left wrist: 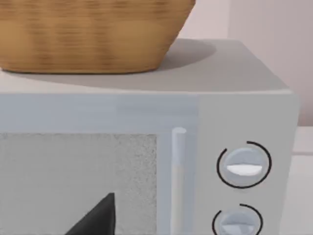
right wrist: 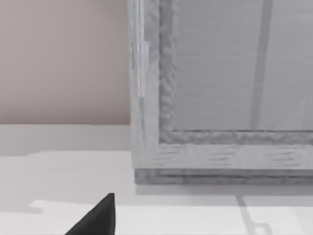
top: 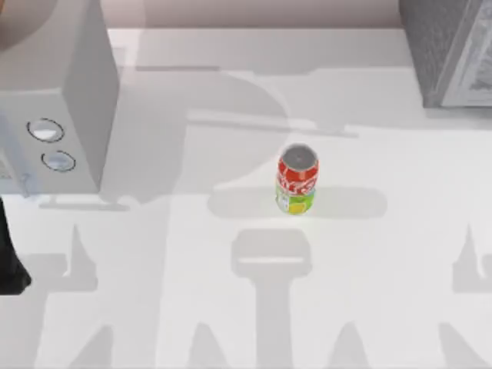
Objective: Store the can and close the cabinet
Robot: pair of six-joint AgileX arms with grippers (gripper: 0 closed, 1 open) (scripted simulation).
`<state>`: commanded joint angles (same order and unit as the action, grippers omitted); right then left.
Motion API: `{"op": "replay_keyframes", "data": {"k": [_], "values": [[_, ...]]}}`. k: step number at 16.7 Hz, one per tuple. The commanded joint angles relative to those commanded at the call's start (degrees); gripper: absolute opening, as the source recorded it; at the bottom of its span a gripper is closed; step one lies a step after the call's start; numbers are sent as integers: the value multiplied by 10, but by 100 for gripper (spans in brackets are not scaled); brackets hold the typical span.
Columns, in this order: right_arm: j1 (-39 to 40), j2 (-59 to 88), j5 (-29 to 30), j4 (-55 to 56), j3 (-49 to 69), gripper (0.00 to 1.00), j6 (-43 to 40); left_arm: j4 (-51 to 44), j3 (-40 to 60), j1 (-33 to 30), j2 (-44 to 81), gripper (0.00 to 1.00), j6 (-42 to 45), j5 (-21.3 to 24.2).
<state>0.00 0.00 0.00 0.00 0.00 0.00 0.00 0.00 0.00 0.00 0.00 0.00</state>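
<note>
The can (top: 297, 179) stands upright near the middle of the white table (top: 231, 307), silver top, red band, yellow-green base. Neither gripper is touching it. The cabinet (top: 450, 54) is the grey framed box at the table's far right corner; the right wrist view faces its framed front panel (right wrist: 220, 147) from close by. A black tip of my right gripper (right wrist: 98, 218) shows low in that view, above the table. My left arm (top: 9, 261) sits at the table's left edge, and a black tip of my left gripper (left wrist: 98, 218) shows in front of a grey appliance.
A grey microwave-like box (top: 77, 100) with two round knobs (left wrist: 243, 165) stands at the far left. A woven basket (left wrist: 93, 34) rests on top of it. Open tabletop surrounds the can on all sides.
</note>
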Motion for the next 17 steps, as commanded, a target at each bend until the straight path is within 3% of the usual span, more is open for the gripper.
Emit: {"op": "replay_keyframes", "data": {"k": [8,17], "values": [[44,102,46,92,50,100,0,0,0,0,0,100,0,0],[213,548,226,395,191,100,-5,0,0,0,0,100,0,0]]}}
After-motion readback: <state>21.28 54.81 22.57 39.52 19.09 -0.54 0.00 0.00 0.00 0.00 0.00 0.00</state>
